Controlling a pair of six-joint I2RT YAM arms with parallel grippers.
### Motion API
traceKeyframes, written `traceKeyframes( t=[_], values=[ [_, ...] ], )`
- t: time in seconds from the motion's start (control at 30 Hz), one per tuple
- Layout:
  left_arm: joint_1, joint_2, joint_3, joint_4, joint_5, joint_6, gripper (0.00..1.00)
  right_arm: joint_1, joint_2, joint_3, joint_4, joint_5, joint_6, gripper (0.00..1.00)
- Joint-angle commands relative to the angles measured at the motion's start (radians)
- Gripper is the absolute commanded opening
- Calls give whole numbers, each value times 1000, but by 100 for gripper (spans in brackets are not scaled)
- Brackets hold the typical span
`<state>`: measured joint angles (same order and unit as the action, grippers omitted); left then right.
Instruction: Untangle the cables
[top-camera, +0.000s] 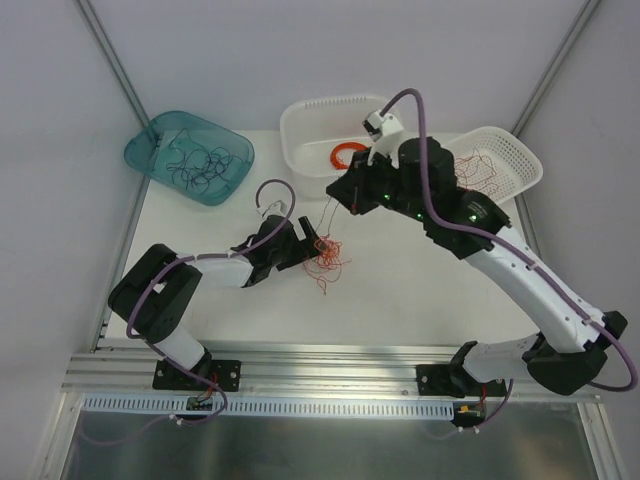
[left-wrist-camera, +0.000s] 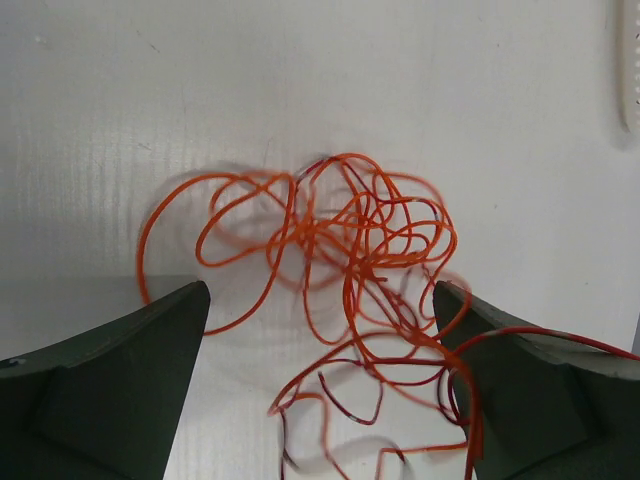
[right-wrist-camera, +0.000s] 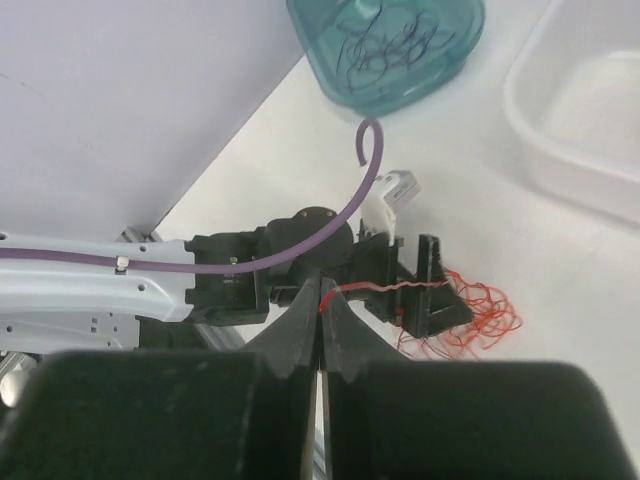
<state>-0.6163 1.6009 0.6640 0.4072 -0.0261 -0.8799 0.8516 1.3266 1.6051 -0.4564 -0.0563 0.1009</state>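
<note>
Right gripper (right-wrist-camera: 320, 288) pinches strand (right-wrist-camera: 390, 286); left gripper (left-wrist-camera: 320, 292) agape, apparently straddling cables (left-wrist-camera: 372, 262).

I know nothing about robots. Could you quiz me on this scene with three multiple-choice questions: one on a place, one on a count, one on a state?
1. Where do the black wires lie? A in a cardboard box; B in the teal bin; C on a hook.
2. How many containers stand on the table? A one; B five; C three.
3. How does the left gripper stand? A open, the orange-red tangle at its fingertips; B shut on a pen; C folded away.
Answers: B, they lie inside its see-through walls; C, the bin plus two white baskets; A, its fingers stand wide apart.
</note>
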Motion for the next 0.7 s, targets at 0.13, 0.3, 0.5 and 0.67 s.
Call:
traceKeyframes(
  t=[0.13,0.3,0.5,0.67],
  values=[
    [-2,27,29,-198,-153,21,97,-120,-174,157,-99,88,-89,1],
    [23,24,43,-284,-192,33,97,-203,-240,185,-142,134,-150,1],
    [114,-28,0,-340,-215,44,97,-319,-302,165,-214,182,-182,1],
    [214,-85,-49,-380,-209,29,97,-391,-337,167,-225,188,-204,1]
  ],
)
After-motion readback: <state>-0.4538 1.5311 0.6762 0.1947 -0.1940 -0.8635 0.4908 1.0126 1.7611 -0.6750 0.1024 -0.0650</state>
